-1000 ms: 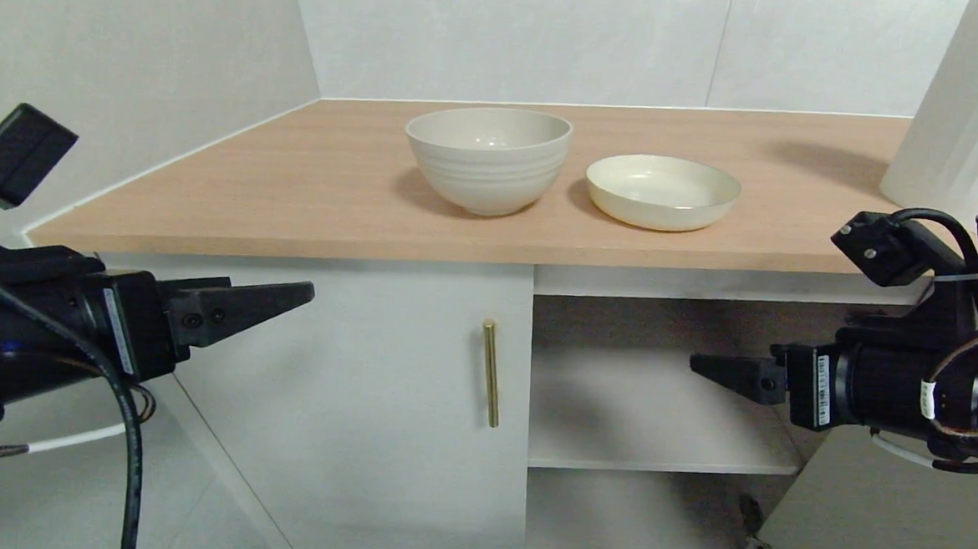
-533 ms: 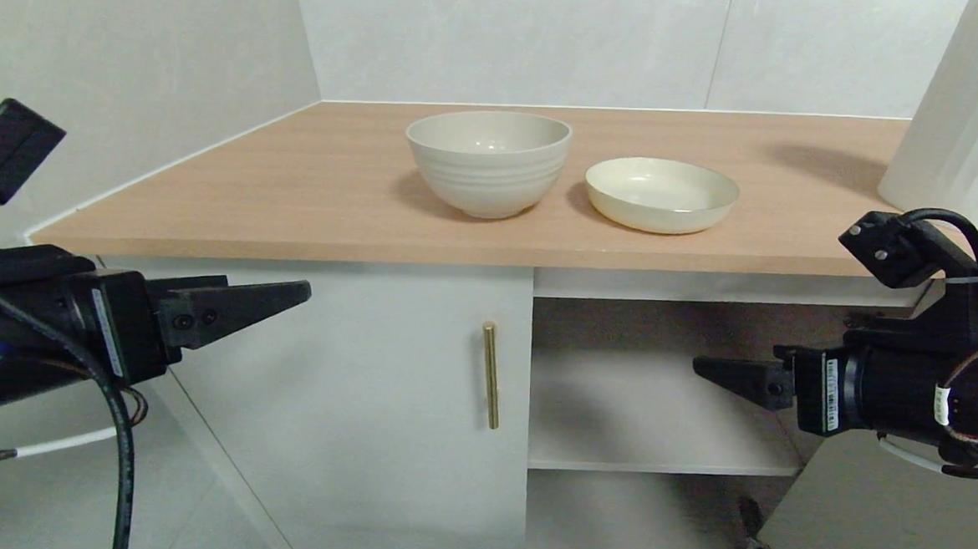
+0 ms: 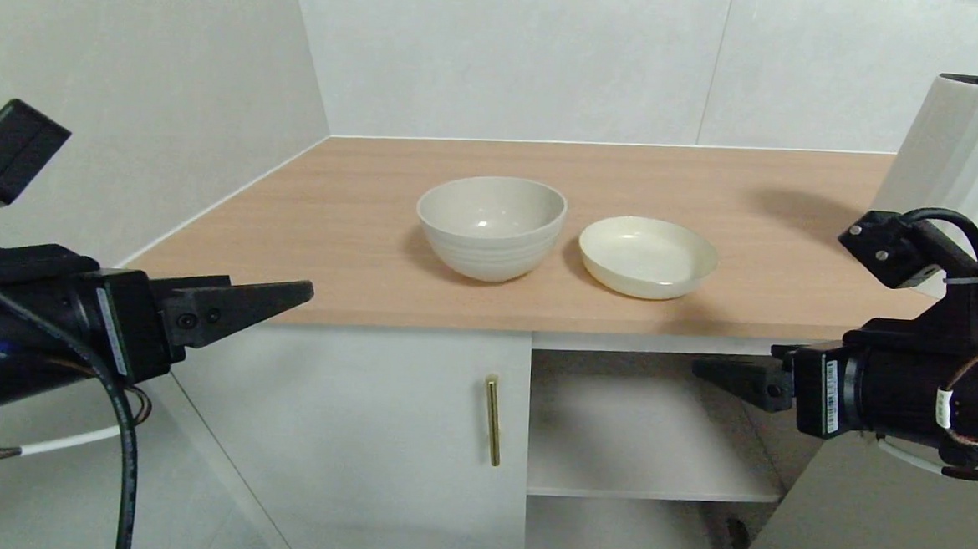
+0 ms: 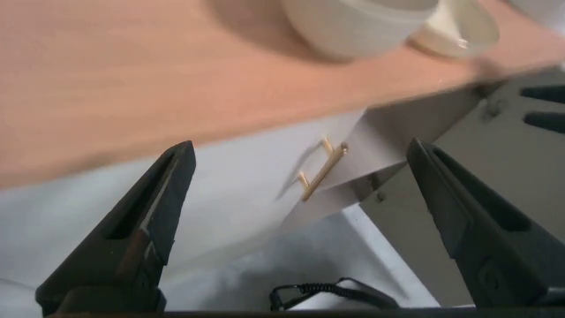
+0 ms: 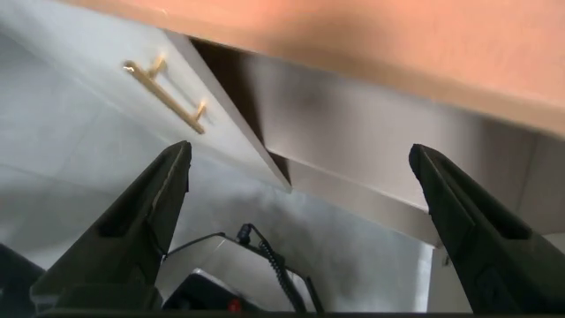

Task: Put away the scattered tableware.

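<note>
In the head view, a deep, glossy grey-beige bowl (image 3: 490, 224) and a shallow, glossy cream dish (image 3: 647, 256) stand side by side, just apart, on the light wooden desk (image 3: 333, 216). Below it, a white cabinet door (image 3: 347, 434) with a gold bar handle (image 3: 491, 421) is closed. The compartment right of it is open, with a white shelf (image 3: 646, 475) inside. The left claw (image 3: 300, 288) and the right claw (image 3: 702, 369) hang before the cabinet, well apart from the tableware.

In the left wrist view, the left claw's black fingers (image 4: 132, 238) are spread wide, with nothing between them.

In the right wrist view, the right claw's fingers (image 5: 132, 230) are spread wide too, holding nothing.
</note>
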Robot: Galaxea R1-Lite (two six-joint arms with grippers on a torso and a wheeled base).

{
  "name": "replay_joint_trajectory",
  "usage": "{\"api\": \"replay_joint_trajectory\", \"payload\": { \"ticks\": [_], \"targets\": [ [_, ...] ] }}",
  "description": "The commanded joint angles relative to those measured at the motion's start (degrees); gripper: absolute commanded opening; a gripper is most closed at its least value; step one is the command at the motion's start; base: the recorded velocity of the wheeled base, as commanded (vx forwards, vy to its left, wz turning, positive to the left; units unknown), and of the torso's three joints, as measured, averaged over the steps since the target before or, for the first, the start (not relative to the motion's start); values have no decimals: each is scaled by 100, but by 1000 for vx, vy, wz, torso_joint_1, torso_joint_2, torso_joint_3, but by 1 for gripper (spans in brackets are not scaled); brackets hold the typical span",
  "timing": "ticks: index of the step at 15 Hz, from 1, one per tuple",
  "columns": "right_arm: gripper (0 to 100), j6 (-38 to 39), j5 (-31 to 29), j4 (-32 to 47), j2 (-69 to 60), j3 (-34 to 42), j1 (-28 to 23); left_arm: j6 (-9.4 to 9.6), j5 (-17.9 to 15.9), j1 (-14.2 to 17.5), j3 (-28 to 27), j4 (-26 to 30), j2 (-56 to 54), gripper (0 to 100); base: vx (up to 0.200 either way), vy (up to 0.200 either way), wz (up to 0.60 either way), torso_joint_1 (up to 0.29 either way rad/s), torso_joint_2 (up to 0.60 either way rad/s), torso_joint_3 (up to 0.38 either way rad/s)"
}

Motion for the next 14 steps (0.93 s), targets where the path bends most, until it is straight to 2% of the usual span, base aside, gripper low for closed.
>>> {"api": "replay_joint_trajectory", "payload": {
  "ticks": [1,9,14],
  "targets": [
    [100,2,-2,-3,25,0,2,-9,1,0,-7,-14,112,100,0,0,0,168,-481,-286],
    [100,-16,-2,-30,131,-8,-7,-26,-8,0,-50,-23,753,100,0,0,0,198,-480,-283],
    [100,-95,-2,-162,315,-26,-16,-26,-8,-27,-428,30,1272,100,0,0,0,185,-419,-236]
  ]
}}
